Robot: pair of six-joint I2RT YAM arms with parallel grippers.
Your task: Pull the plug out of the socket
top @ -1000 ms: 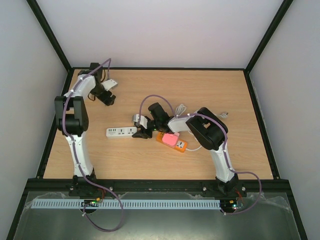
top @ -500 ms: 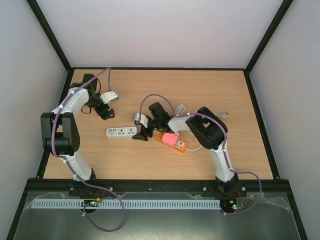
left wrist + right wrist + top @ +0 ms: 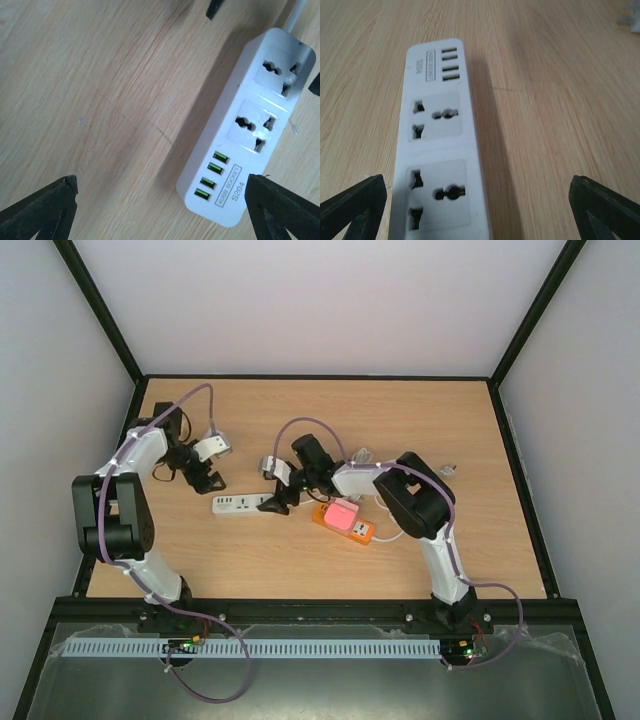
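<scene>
Top external, power strip [image 3: 241,504] lying left-right

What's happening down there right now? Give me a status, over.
Both open: left gripper and right gripper, over the white power strip, sockets empty. The pink plug sits on the orange strip, untouched. Nothing on top of it.

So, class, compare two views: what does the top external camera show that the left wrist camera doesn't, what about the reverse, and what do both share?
Only the top external view shows the orange socket strip with the pink plug on it, right of the white power strip. Only the left wrist view shows the white strip's four green USB ports, its S204 label, and two empty sockets. Both show the white power strip lying on the wooden table.
</scene>
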